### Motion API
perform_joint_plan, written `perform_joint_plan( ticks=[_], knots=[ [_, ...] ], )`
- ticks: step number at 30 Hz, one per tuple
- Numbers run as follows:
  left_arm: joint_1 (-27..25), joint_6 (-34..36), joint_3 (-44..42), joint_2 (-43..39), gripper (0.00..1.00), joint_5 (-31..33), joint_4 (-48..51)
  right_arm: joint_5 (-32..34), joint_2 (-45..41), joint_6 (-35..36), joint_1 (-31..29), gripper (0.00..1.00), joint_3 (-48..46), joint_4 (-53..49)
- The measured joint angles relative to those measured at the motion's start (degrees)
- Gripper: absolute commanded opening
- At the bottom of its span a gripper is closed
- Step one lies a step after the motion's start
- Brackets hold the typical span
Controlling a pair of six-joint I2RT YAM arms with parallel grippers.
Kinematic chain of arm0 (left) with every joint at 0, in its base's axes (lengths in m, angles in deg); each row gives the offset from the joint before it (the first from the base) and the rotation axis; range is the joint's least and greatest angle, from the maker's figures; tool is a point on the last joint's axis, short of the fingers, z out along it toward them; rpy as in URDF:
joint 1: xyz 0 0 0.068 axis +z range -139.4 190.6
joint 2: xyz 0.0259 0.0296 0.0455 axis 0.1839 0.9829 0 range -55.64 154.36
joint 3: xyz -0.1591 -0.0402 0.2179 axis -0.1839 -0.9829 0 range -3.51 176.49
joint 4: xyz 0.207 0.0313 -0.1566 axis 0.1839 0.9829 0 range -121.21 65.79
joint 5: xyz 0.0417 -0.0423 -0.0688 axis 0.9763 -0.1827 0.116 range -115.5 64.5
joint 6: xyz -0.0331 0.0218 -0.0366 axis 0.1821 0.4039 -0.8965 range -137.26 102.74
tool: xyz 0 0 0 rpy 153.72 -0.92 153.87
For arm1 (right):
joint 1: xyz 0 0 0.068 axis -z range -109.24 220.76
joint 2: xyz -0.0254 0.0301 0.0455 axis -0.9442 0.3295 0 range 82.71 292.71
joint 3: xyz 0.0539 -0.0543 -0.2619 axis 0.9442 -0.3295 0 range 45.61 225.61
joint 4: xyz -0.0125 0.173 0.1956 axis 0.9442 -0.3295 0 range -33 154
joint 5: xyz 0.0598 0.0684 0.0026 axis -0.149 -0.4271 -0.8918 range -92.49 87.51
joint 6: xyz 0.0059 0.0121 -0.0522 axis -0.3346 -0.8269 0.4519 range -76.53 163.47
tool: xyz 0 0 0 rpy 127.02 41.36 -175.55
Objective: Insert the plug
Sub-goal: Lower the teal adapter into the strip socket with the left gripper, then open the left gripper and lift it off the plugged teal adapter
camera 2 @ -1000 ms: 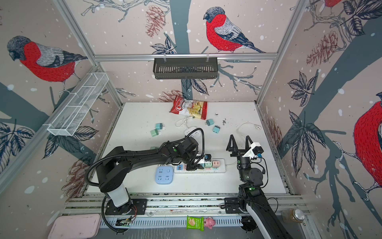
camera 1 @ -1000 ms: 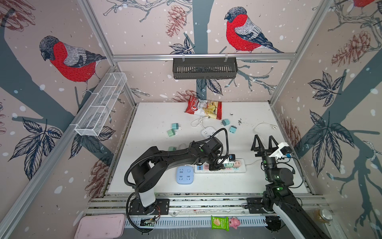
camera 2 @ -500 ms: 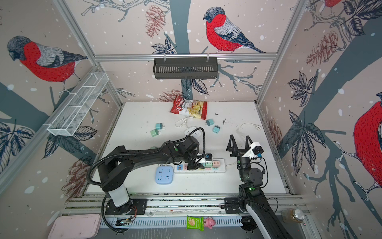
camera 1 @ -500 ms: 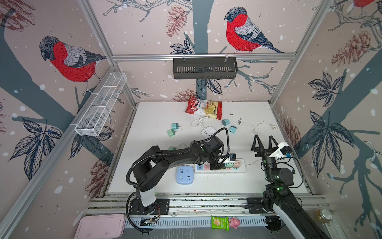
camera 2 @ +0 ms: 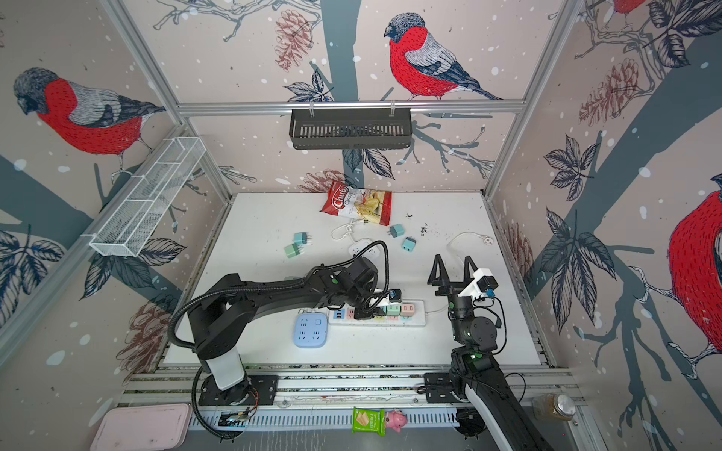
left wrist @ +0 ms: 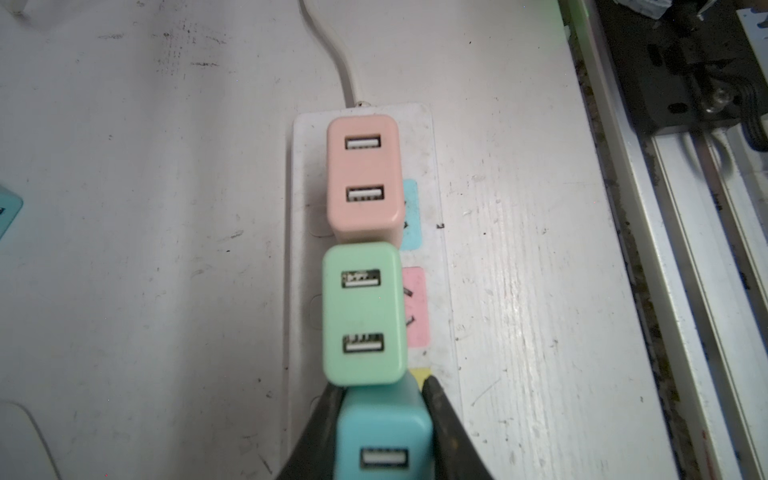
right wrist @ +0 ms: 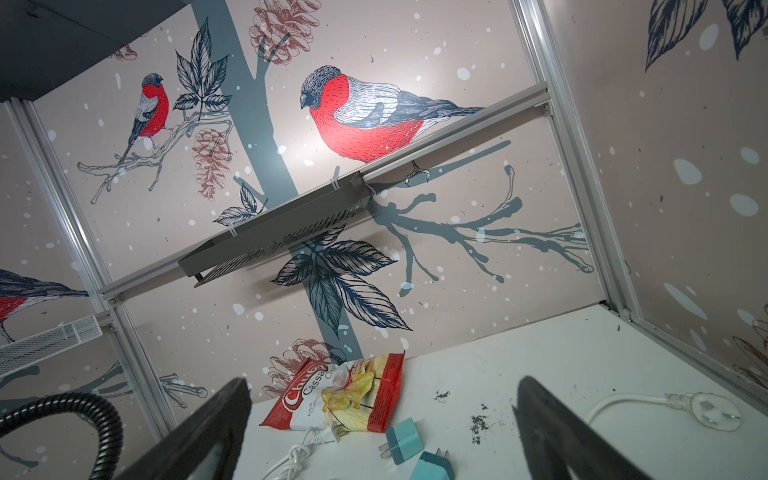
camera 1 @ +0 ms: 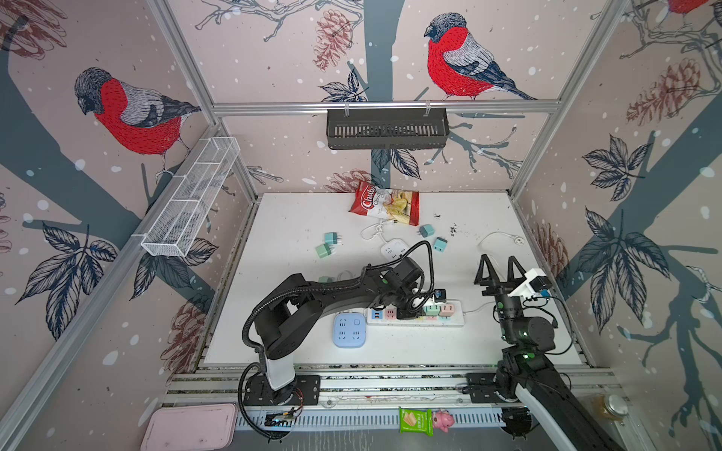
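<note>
Though little has shifted, left jaws stay clamped on blue plug [left wrist: 384,436]; right jaws apart.

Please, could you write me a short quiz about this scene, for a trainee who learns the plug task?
1. True or false: the right claw is open and empty.
2. Which plug does the left claw hold? A pink, B green, C teal.
3. In the left wrist view, how many plugs stand on the strip ahead of the held one?
Key: 1 true. 2 C, the teal plug. 3 two: green plug, pink plug.
</note>
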Motion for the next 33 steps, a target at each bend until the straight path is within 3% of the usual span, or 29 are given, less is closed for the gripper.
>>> perform_joint_plan(
  ticks=[22, 26, 27, 28, 29, 33],
  knots=[
    [2.2, 2.9, 3.7, 4.2, 0.00, -5.9, 3.7, 0.0, 0.0, 0.0, 0.0, 1.00, 0.0, -1.0],
    [2.3, 2.7, 2.8, 3.3, 0.34, -5.7, 3.1, 0.0, 0.0, 0.0, 0.0, 1.00, 0.0, -1.0],
    [2.3, 2.6, 2.2, 2.8, 0.49, -5.3, 3.2, 0.0, 0.0, 0.0, 0.0, 1.00, 0.0, -1.0],
    [2.3, 2.7, 1.6, 2.1, 0.87, -5.0, 3.3, 0.0, 0.0, 0.0, 0.0, 1.00, 0.0, -1.0],
    [2.3, 2.5, 1.0, 1.4, 0.98, -4.8, 3.6, 0.0, 0.0, 0.0, 0.0, 1.00, 0.0, -1.0],
    [1.9, 1.7, 0.0, -1.5, 0.98, -4.3, 4.2, 0.0, 0.0, 0.0, 0.0, 1.00, 0.0, -1.0]
  ],
)
